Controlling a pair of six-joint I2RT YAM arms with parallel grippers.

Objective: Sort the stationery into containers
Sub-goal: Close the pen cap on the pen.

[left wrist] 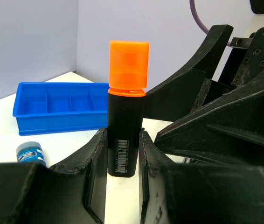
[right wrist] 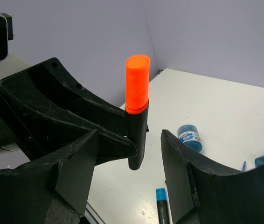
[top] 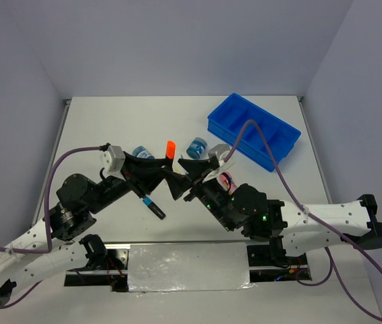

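While the left gripper (left wrist: 122, 156) is clamped on the black barrel of the orange-capped highlighter (left wrist: 125, 135), holding it upright near the middle of the desk (top: 110, 121), the right gripper (right wrist: 129, 149) stands with its jaws apart on either side of the same barrel. A gap shows on the right side, so it has no grip. This looks like a hand-over from left to right, not yet made.

The sorting seems to be barely started. The blue tray (top: 252, 131) sits at the far right of the desk, and the compartments that can be seen hold nothing. Two round blue tubs (top: 143, 152) (top: 197, 146) lie on the desk just beyond the grippers, one to the left and one to the right. A blue-capped highlighter (top: 152, 204) lies on the near side. A pink-topped thing (top: 226, 179) shows beside the right arm, partly hidden, so I cannot tell what it is.

Every item in view, the highlighter in hand included, is outside the tray and has yet to go in.
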